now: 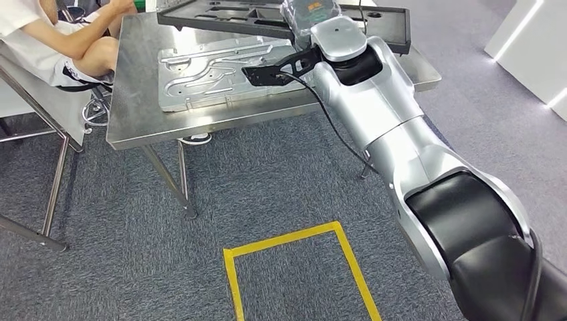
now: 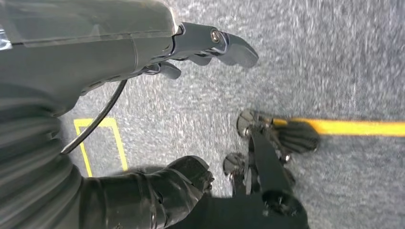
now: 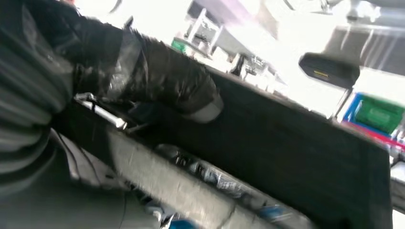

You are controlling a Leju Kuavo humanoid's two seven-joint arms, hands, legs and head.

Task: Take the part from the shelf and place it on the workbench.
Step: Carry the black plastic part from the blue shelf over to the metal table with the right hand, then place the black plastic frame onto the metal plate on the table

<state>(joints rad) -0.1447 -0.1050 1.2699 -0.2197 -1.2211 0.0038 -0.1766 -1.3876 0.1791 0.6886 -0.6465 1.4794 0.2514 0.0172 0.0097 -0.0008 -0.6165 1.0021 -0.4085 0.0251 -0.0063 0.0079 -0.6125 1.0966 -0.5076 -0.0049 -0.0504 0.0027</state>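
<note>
My right hand (image 3: 157, 81) is reaching over the bench (image 1: 134, 120), its dark fingers (image 3: 191, 95) lying over the edge of the black part (image 3: 296, 157); the wrist picture is blurred, so I cannot tell whether the fingers are actually closing on it or only resting there. From my head, the hand itself is hiding behind my own silver right arm (image 1: 374, 100), and I am seeing only a plastic-wrapped bit of it at the far end. The black part (image 1: 227, 17) is by my right hand at the far side of the bench, cut off by the picture's top edge. Nearer to me, a silver metal plate (image 1: 214, 70) is resting on the bench, just beside the black part. A person (image 1: 60, 40) is sitting at the bench's left end, arms leaning toward it. My left hand (image 2: 157, 52) is hanging over the grey carpet (image 2: 334, 62), fingers curling loosely and holding nothing. Yellow tape (image 1: 294, 261) is marking a rectangle on the floor below.
</note>
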